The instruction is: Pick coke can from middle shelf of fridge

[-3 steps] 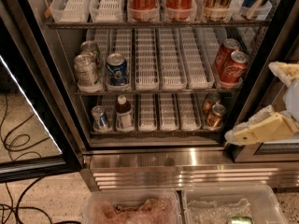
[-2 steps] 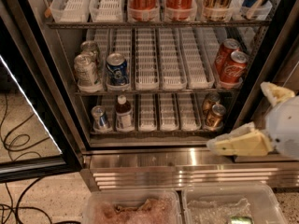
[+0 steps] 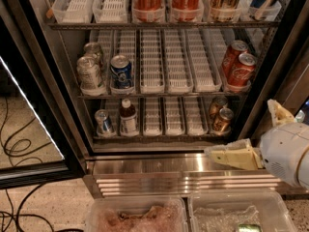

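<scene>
claw [image 3: 239, 128] low right, arm [image 3: 289, 156] cropped, top drinks [image 3: 186, 1] cropped

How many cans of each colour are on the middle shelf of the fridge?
Red coke cans: 2
Blue can: 1
Silver cans: 2
Total on the middle shelf: 5
The gripper hangs open at lower right, outside the fridge.

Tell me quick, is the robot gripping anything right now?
End effector: open, holding nothing, low on the right beside the fridge base, below the coke cans.
</scene>
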Tool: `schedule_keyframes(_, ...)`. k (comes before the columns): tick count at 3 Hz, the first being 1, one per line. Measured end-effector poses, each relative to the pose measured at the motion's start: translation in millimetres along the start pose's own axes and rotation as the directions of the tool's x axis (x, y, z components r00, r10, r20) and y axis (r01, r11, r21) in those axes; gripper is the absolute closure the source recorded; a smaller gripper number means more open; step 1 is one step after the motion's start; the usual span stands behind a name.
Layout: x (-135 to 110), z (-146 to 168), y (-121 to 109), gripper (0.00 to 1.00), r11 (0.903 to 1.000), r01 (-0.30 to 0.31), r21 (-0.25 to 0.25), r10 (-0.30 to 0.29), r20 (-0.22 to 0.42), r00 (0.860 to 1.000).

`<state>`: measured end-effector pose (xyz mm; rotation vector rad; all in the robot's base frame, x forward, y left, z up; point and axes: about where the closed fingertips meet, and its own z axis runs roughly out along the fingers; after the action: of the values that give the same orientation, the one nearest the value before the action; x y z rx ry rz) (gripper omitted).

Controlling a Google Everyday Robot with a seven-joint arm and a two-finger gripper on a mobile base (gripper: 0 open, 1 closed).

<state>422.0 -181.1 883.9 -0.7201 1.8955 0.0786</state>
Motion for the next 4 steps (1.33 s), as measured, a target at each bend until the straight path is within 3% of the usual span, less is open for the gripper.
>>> schedule_keyframes(1, 0.0, 0.0, 0.0, 0.00, 1.0000, 0.000, 0.000, 0.000, 0.000, 1.000)
schedule_keyframes(2, -1.6, 7.6, -0.4, 0.00, 0.9984, -0.047, 0.031, 0.046, 0.040, 0.998)
schedule_keyframes(3, 15.7, 14.6, -37.0, 0.00, 0.9718, -0.180, 0.153, 0.161, 0.129, 0.979)
schedule_keyframes(4, 32.8, -4.8, -98.2, 0.00, 0.8997, -0.320, 0.297, 0.256, 0.234, 0.938)
